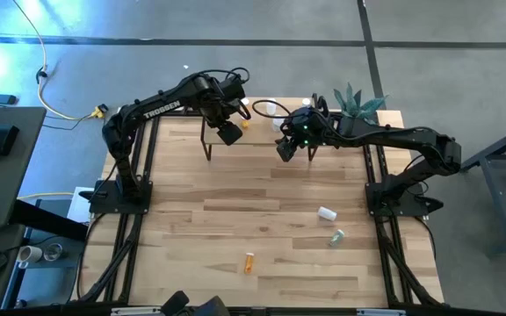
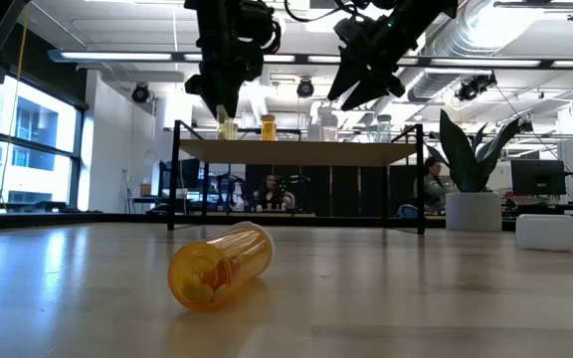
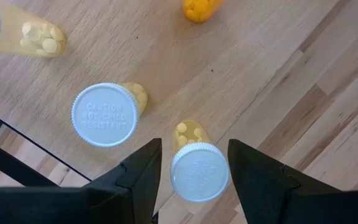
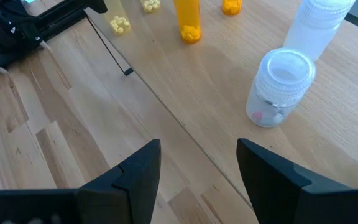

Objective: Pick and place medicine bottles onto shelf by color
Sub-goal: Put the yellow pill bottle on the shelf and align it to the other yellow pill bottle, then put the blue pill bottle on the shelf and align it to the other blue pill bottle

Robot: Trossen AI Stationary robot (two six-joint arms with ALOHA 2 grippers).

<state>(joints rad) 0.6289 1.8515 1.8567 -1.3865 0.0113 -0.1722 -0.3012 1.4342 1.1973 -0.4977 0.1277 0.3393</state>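
Your left claw [image 3: 192,163] hangs over the left end of the shelf [image 1: 262,140], its fingers standing either side of a yellow bottle [image 3: 194,163]. You can see a sliver of gap on each side, so whether the pads actually press it cannot be told. That bottle is translucent yellow with a ribbed white cap and pale yellow pills inside; it stands upright on the light-wood board, long axis vertical, cap facing the wrist camera. Just beside it stands a second yellow bottle [image 3: 107,113], also upright, its white cap embossed with a caution text. Farther along the board sits an orange bottle [image 4: 188,20], upright too.

Your right claw [image 4: 197,163] hovers over the shelf's right part, half open and holding nothing. Below it stands a clear bottle [image 4: 278,87] with a ribbed clear cap, a few pinkish pills at the bottom.

On the desk [image 1: 235,219] an orange bottle with a white cap [image 2: 221,265] lies on its side, closed bottom toward the low camera. A white bottle [image 1: 326,212] and a clear greenish bottle [image 1: 336,236] lie near the right arm's base.
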